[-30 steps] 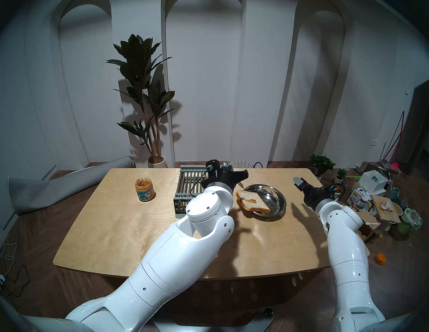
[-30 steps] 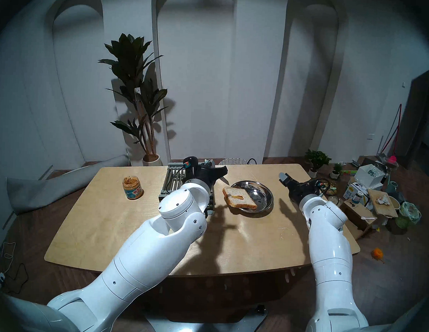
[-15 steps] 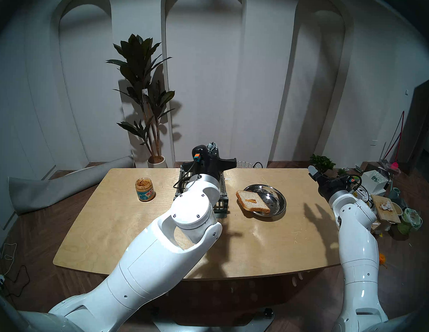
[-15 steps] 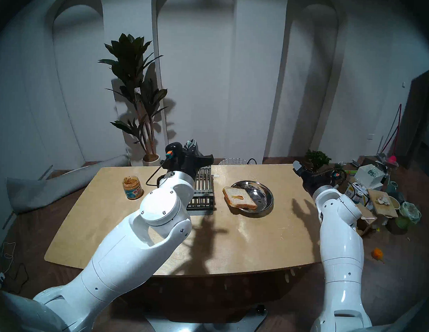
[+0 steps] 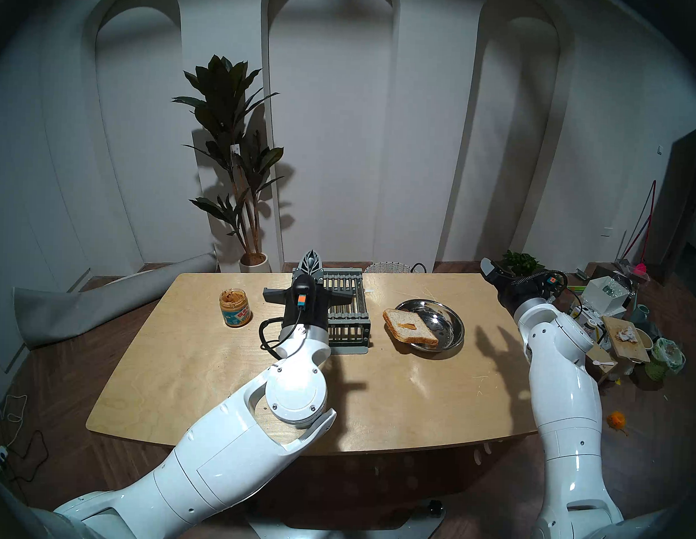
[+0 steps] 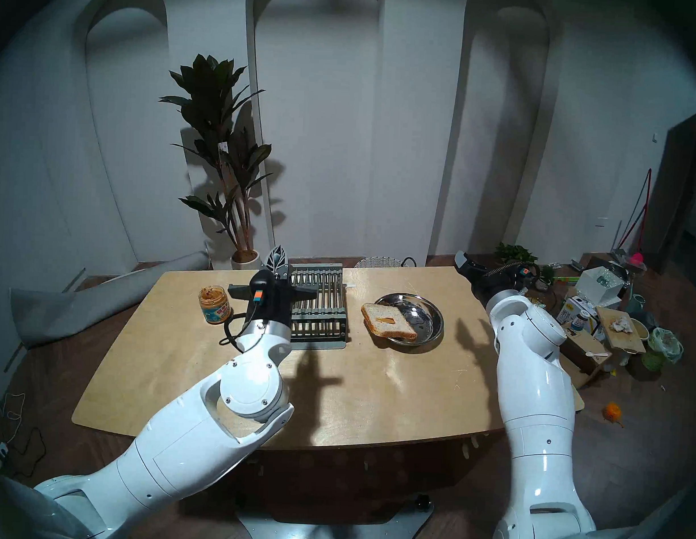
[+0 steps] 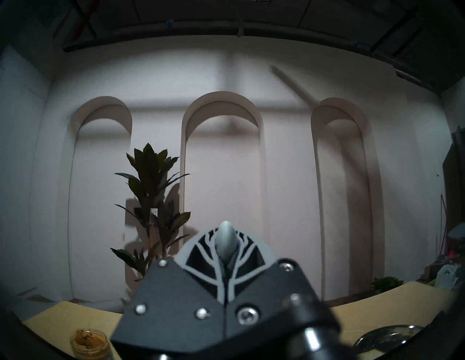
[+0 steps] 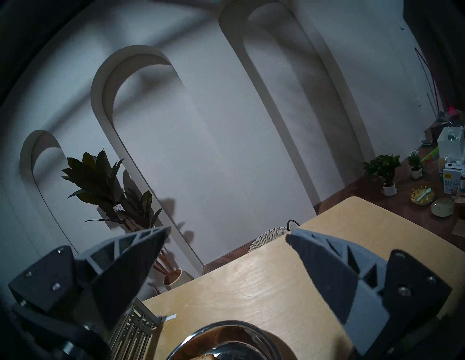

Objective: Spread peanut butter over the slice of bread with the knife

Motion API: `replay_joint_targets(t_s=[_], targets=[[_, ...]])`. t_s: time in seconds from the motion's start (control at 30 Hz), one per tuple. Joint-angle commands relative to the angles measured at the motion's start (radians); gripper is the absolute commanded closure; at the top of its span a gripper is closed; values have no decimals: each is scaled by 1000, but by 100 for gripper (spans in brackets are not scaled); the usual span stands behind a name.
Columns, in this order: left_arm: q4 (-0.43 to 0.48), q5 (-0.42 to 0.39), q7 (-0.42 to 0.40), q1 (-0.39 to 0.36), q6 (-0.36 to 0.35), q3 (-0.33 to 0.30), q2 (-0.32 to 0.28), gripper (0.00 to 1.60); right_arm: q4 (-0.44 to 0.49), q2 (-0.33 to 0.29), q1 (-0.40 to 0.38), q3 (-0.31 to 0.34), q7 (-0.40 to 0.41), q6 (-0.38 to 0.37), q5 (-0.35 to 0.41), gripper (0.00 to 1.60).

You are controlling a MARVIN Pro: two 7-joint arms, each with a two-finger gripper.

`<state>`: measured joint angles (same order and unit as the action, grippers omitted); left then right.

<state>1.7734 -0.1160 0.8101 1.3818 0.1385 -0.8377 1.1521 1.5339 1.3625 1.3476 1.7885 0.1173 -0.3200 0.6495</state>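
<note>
The slice of bread (image 5: 411, 328) lies on a steel plate (image 5: 453, 318), overhanging its left rim, with a small dab of peanut butter (image 5: 408, 325) on top. The open peanut butter jar (image 5: 234, 308) stands at the table's left. My left gripper (image 5: 311, 262) points forward, tipped slightly up, between the jar and the rack, shut on the knife. Only the knife's pale blue handle end (image 7: 225, 241) shows between the fingertips; the blade is hidden. My right gripper (image 5: 490, 268) is open and empty over the table's far right corner; in the right wrist view (image 8: 226, 236) its fingers stand wide apart.
A grey slatted rack (image 5: 347, 314) stands mid-table, just right of my left wrist. A wicker basket (image 8: 269, 236) sits behind the table's far edge. Boxes, pots and clutter (image 5: 613, 312) crowd the floor at right. A potted plant (image 5: 232, 160) stands behind.
My left arm swung left from beside the bread to the rack's left side and turned the gripper forward, still holding the knife. My right arm rose in place over the table's far right corner.
</note>
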Motion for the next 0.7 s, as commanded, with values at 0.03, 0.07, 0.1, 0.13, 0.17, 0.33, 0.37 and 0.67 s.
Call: replay_joint_targets(t_s=[0.03, 0.07, 0.1, 0.13, 0.17, 0.33, 0.37, 0.67], targets=[[-92, 72, 9, -49, 114, -10, -8, 160, 45, 14, -17, -31, -12, 60, -40, 0], [-95, 63, 1, -51, 127, -12, -9, 160, 44, 16, -16, -32, -14, 65, -43, 0], [-95, 63, 1, -51, 127, -12, -9, 160, 44, 16, -16, -32, -14, 65, -43, 0], [-99, 60, -6, -54, 129, -11, -12, 160, 42, 17, -15, -33, -16, 73, -47, 0], [-105, 54, -8, -55, 138, -11, -11, 160, 39, 18, -15, -34, -17, 79, -49, 0], [-106, -36, -69, -38, 195, -23, -29, 160, 21, 22, -15, -31, -17, 109, -55, 0], [-106, -45, -79, -36, 199, -23, -33, 160, 18, 22, -15, -31, -17, 113, -56, 0], [-146, -76, -110, -47, 191, -11, -24, 160, -16, 15, -18, -32, 6, 148, -69, 0]])
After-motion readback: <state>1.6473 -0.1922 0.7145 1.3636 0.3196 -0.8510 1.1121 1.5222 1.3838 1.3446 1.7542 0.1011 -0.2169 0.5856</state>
